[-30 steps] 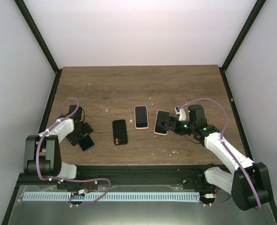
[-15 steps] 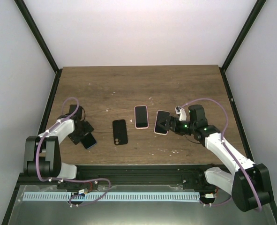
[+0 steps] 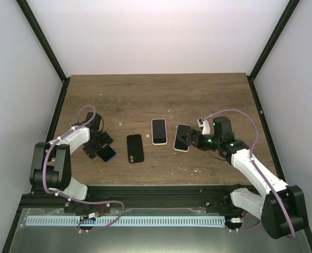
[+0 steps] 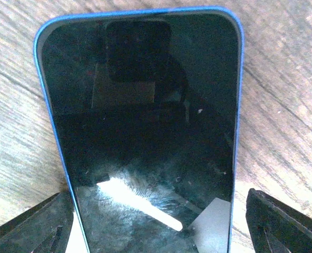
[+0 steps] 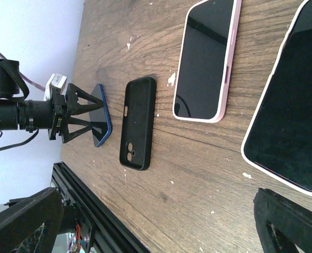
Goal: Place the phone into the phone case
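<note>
From above, the left jaws are straddling a blue phone [image 3: 108, 153] on the desk [image 3: 145, 95]. The black phone case [image 3: 135, 148] is lying just beyond it, apart from it and between the two sets of jaws. The right jaws are hanging wide over the near end of a white phone [image 3: 180, 134], and a pink phone [image 3: 159, 131] is lying just past it.

At the left wrist, the blue phone [image 4: 145, 132] is filling the gap between the fingers [image 4: 34, 226]. The jaws are spread wide, with a sliver of desk showing beside one finger, so they appear to be clamping nothing.

At the right wrist, the jaws are gaping and holding nothing. The white phone [image 5: 293, 121] is lying just ahead of them, with the pink phone [image 5: 208, 58] beyond it and the phone case [image 5: 137, 124] farther off. The blue phone [image 5: 98, 118] is sitting inside the far left jaws.

The task is looking barely begun: no phone is in the case yet, and lifting, aligning and pressing one in are all left to do.
</note>
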You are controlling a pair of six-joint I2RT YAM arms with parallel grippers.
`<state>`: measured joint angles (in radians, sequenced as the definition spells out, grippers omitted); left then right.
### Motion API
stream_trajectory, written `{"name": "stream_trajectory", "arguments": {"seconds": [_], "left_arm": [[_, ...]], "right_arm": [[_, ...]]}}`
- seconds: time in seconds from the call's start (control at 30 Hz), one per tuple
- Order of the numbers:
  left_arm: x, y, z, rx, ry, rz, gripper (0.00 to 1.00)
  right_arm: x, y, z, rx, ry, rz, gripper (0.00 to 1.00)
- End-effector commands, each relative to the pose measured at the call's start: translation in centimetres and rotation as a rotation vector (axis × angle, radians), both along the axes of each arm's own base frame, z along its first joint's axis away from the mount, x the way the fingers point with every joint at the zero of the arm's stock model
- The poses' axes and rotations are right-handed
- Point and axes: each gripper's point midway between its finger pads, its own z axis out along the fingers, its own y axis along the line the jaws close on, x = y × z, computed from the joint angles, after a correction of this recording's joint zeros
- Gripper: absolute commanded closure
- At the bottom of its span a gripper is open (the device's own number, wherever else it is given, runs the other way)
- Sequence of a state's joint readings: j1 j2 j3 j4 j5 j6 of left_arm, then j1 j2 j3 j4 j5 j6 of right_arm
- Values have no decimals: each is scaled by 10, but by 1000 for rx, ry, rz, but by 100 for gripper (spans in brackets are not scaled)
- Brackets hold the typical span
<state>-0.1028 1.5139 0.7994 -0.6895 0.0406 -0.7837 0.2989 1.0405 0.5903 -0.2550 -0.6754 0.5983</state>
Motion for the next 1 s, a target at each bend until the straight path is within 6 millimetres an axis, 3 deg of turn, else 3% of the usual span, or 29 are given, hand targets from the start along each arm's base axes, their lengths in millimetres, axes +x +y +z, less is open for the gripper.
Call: {"name": "stream_trajectory", "arguments": {"seconds": [0.0, 0.23, 0.4, 0.77, 0.97], "left_arm": [[-7, -1, 4, -14, 54, 62, 10], [-9, 6, 4, 45, 140, 100, 12], [-3, 5, -1, 36, 80, 105, 15], [-10, 1, -22, 38, 128, 97, 13], [-11, 1, -23, 38, 130, 91, 18]], "right_arm": [[6, 4, 16, 1, -51, 14, 0], [6, 4, 19, 3, -60, 14, 0], [5, 4, 21, 6, -63, 13, 0], [2, 2, 18, 0, -57, 9, 0], [1, 1, 16, -2, -52, 7, 0]]}}
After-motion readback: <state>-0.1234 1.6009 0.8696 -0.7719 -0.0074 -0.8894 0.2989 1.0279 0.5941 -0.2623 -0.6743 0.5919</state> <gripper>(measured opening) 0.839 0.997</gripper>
